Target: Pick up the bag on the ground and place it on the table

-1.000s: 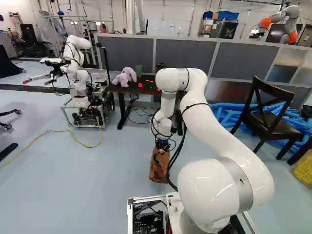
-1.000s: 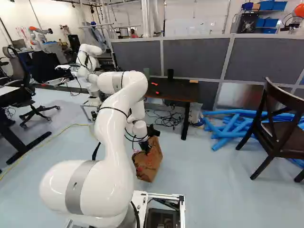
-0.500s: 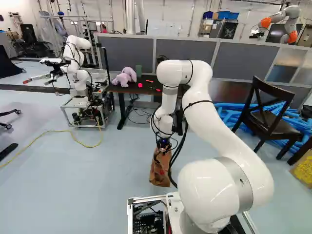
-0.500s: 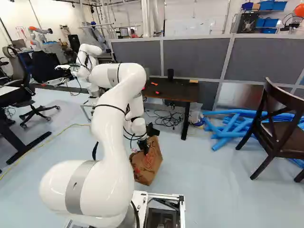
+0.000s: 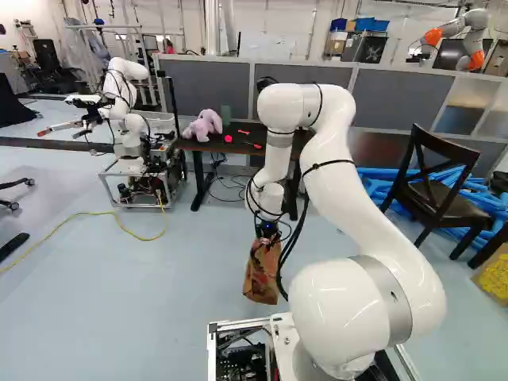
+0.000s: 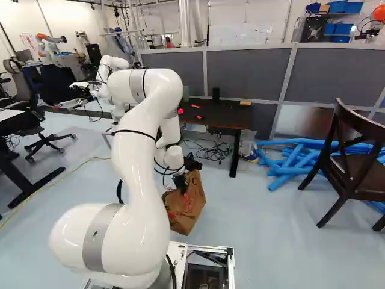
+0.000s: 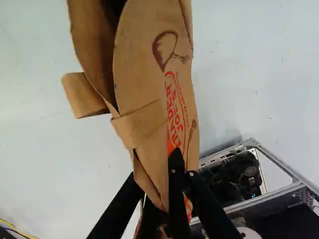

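Paper bag [image 6: 187,208]: by the floor [image 6: 258,223] ahead of the base, tilted, its mouth open; whether its bottom touches down is hard to tell.
Gripper [image 7: 158,172]: clenched on the brown paper near the mouth, one wall bunched between its fingers, likely because a thin upper edge is the easiest part to pinch.
Loose strip [image 7: 84,97]: sticks out from the bag's side, apart from the fingers, so the wall probably bears the load.
Arm [image 6: 141,168]: arches high and reaches down to the bag, a pose that suits a lift from above.
Table [image 6: 231,120]: stands beyond the bag, the intended landing spot; the bag likely needs raising well above its edge, as the soft paper may swing or crumple.
Plush toy [image 5: 203,125]: sits at the table's end in the left base view, a reason to set down away from it.
Cables [image 6: 210,149]: lie beneath the table, probably out of the bag's way.
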Robot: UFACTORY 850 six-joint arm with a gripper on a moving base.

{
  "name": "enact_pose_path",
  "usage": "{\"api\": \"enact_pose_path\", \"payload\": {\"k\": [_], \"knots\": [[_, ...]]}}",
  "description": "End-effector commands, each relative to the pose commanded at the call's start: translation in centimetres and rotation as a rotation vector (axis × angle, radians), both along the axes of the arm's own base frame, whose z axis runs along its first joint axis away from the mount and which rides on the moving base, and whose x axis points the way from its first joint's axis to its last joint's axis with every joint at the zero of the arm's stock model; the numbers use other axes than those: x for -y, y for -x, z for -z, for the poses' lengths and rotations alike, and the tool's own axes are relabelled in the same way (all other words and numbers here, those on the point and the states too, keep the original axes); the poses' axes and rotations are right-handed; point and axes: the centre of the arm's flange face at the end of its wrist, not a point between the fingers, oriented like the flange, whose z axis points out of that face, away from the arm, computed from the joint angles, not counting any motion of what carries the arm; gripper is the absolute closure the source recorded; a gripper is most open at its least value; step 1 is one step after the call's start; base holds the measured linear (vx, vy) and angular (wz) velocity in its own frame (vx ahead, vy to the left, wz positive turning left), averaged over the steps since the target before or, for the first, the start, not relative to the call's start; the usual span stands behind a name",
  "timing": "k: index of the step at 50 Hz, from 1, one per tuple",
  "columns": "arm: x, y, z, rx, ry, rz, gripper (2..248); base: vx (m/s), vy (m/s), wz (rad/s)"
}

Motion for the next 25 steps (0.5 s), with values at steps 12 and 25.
{"api": "enact_pose_path", "payload": {"k": [12,25], "knots": [[0.0,0.9,-1.8,0.004,0.0,0.006,227,0.0,0.0,0.0],[0.0,2.0,-3.8,0.012,-0.001,0.006,227,0.0,0.0,0.0]]}}
